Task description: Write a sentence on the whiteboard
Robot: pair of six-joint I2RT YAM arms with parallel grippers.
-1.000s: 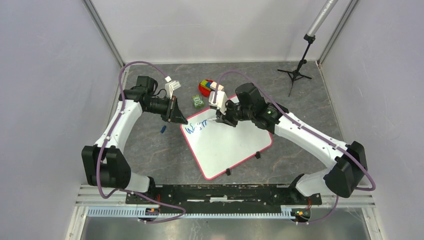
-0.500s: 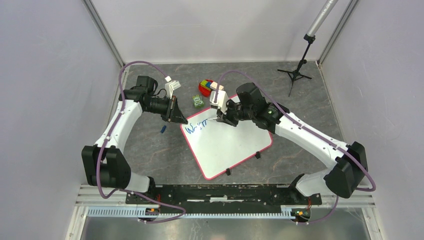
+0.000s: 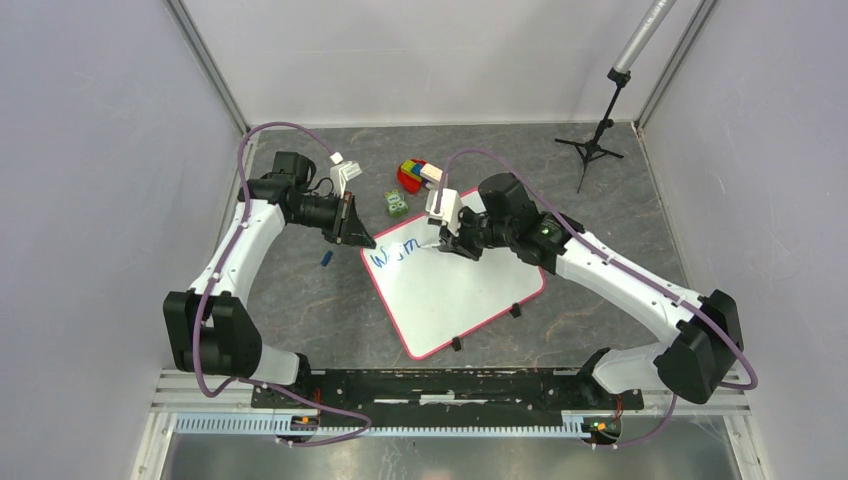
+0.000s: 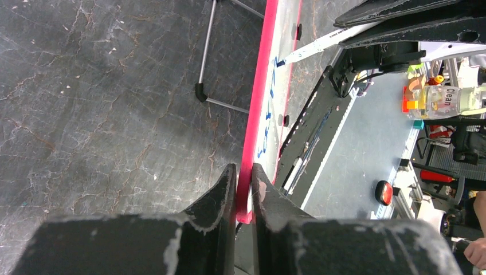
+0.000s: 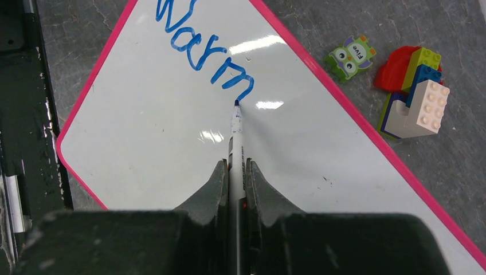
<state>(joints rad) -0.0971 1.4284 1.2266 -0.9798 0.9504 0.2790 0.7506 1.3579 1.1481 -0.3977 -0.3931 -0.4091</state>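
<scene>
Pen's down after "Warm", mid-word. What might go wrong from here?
1. The left gripper pinches only the pink rim of the whiteboard at one corner; if it slips, pen pressure may swivel the board and skew the lettering.
2. The right gripper holds the marker well behind its tip; it may tilt or slide.
3. The brick pile sits close beside the rim; the wrist could bump it.

The top view looks down from high behind both arms, far off; the left wrist view sits close behind the left pincer (image 4: 244, 172), skimming edge-on along the board (image 4: 262, 74) ahead; the right wrist view looks down past the right pincer (image 5: 235, 166); all share that board.
</scene>
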